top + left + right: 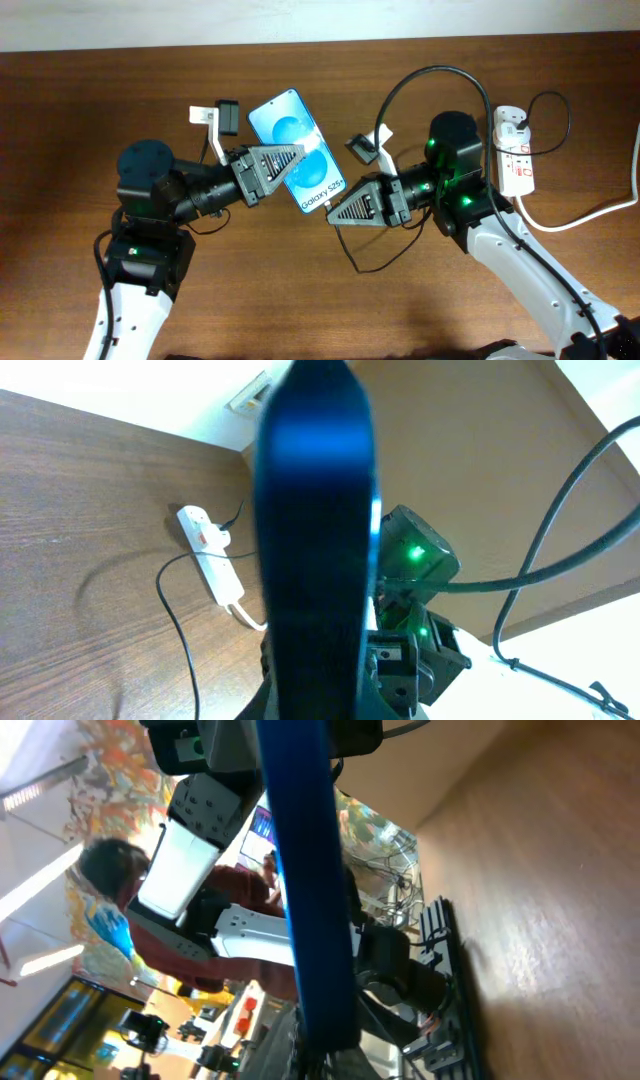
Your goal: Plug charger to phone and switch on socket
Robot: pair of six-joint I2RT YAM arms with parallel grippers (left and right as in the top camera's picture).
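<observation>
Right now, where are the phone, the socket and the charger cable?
phone (288,128): overhead view, upper part of its blue screen.
socket (517,160): overhead view, middle of the white strip body.
charger cable (436,68): overhead view, top of the black loop.

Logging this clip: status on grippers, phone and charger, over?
Left gripper clamped on phone. Right gripper at its bottom end, fingers hidden. Charger plug unseen; cable loops over right arm.

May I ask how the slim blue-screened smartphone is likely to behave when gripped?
The slim black-framed smartphone with a blue screen looks rigid, so it likely won't flex. Its glossy glass probably makes it slippery, and gripped near one long edge by the left end effector, it may tilt or pivot.
</observation>
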